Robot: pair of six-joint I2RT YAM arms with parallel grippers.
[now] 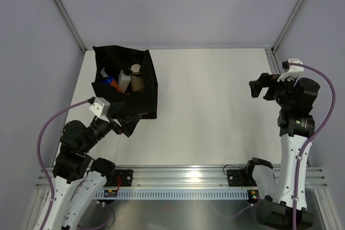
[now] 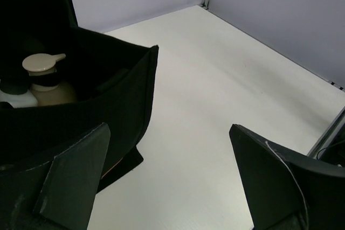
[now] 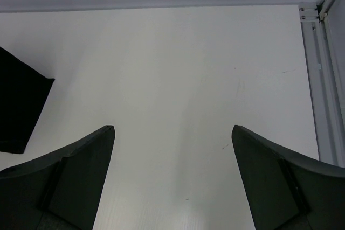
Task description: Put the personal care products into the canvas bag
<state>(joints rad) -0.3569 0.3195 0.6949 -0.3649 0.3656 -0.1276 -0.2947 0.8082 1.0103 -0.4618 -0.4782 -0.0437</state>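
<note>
The canvas bag [image 1: 144, 87] is a black tote standing open at the back left of the white table. Inside it I see an orange bottle [image 1: 110, 81], a pale bottle [image 1: 124, 82] and a beige bottle with a tan cap [image 1: 137, 81]. In the left wrist view the bag [image 2: 129, 90] fills the left side, with the beige bottle [image 2: 47, 82] and a white bottle [image 2: 17, 99] inside. My left gripper [image 1: 125, 126] [image 2: 168, 127] is open and empty beside the bag's near corner. My right gripper [image 1: 261, 85] [image 3: 172, 127] is open and empty at the far right, with the bag's corner [image 3: 19, 106] at its left.
An aluminium rail [image 1: 183, 176] carrying both arm bases runs along the near edge. Grey walls and metal frame posts [image 1: 277, 60] close in the table's back and sides. The white table top [image 1: 210, 100] lies between the bag and the right arm.
</note>
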